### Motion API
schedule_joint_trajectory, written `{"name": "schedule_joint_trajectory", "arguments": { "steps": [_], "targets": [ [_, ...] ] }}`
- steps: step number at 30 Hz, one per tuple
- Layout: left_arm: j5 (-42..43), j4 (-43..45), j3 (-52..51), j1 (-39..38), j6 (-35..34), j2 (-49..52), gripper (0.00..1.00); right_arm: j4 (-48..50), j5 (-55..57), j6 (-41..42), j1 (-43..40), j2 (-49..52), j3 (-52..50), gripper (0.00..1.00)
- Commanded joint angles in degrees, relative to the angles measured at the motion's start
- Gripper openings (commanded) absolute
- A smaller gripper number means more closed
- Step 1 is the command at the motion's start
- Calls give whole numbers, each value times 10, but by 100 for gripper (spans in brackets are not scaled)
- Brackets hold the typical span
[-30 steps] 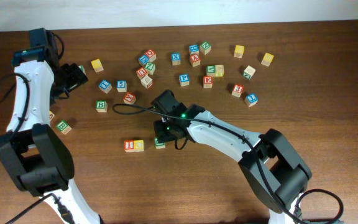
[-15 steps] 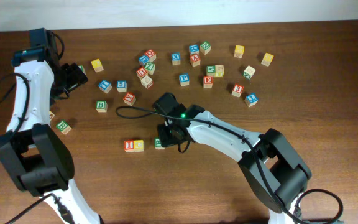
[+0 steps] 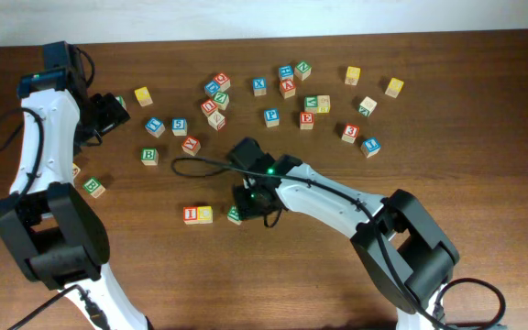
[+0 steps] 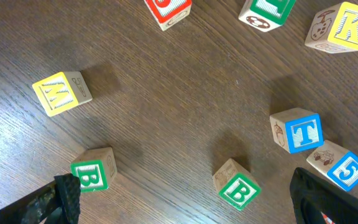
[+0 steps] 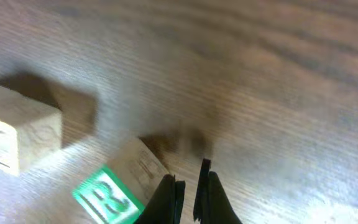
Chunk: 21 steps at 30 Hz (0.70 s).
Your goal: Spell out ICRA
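Observation:
The red I cube [image 3: 192, 214] and the yellow-faced cube [image 3: 205, 214] sit side by side near the table's front. Just to their right lies the green B cube [image 3: 235, 216], turned at an angle [image 5: 114, 193]. My right gripper [image 3: 250, 209] is shut with nothing in it, and its fingertips [image 5: 188, 186] are down at the B cube's right side. A red-printed cube [image 3: 288, 88] in the far cluster looks like the A, though its letter is small. My left gripper [image 3: 110, 112] hovers open [image 4: 191, 205] at the far left, over loose cubes.
Many loose letter cubes [image 3: 271, 116] are scattered across the far half of the table. Under the left gripper lie two green B cubes [image 4: 92, 174] [image 4: 238, 188], a yellow W cube [image 4: 61, 92], a blue T [image 4: 297, 130] and a blue 5 [image 4: 342, 167]. A black cable [image 3: 195, 161] loops beside the right wrist.
My right gripper, still shut, has slid a little toward the front edge beside the B cube, which has shifted and turned slightly. The left arm has not moved.

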Motion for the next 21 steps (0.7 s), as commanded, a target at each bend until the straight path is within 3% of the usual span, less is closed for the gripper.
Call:
{"name": "schedule_joint_trajectory", "arguments": {
  "steps": [1, 5, 14, 21],
  "targets": [
    [2, 0, 5, 5, 1, 4, 99, -35, -10, -1, 2, 5, -1, 4],
    [2, 0, 5, 5, 1, 4, 99, -48, -10, -2, 2, 5, -1, 4],
    [2, 0, 5, 5, 1, 4, 99, 46, 47, -1, 2, 5, -1, 5],
    [2, 0, 5, 5, 1, 4, 99, 16, -48, -1, 2, 5, -1, 5]
  ]
}}
